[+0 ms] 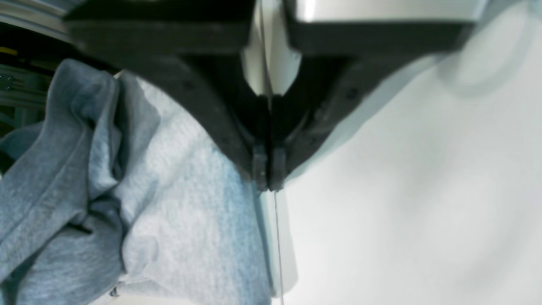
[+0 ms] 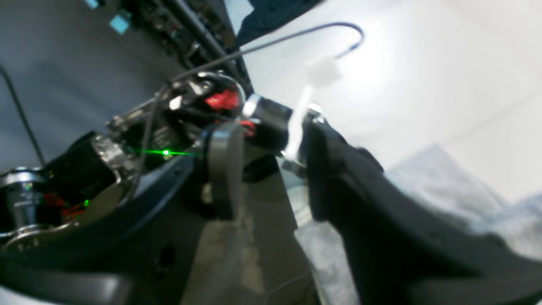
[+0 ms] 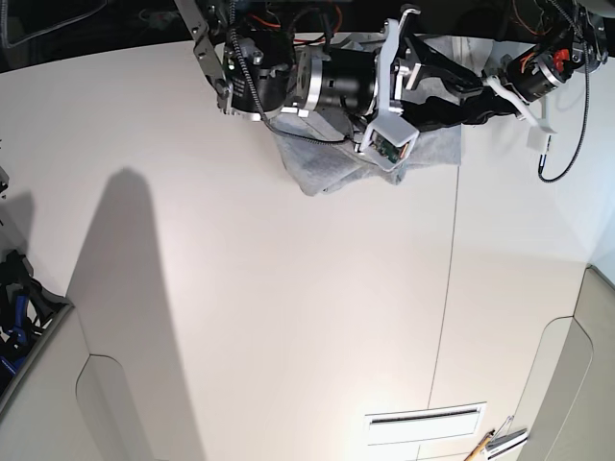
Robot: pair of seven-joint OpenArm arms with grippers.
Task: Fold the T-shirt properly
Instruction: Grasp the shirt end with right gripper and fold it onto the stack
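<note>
Jaws of the left pincer (image 1: 269,180) are pressed together, empty, tips just beside the edge of the T-shirt (image 1: 182,203). The right pincer (image 2: 271,169) shows a clear gap between its jaws, gripping nothing. The T-shirt lies bunched at the far edge of the white bench (image 3: 288,307), under both arms.

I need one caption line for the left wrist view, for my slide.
Shut left claw at the edge of the rumpled grey T-shirt on the white table.

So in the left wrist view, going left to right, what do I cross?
Bunched folds of the T-shirt → its flatter lighter panel → the shut left gripper → bare white table.
</note>
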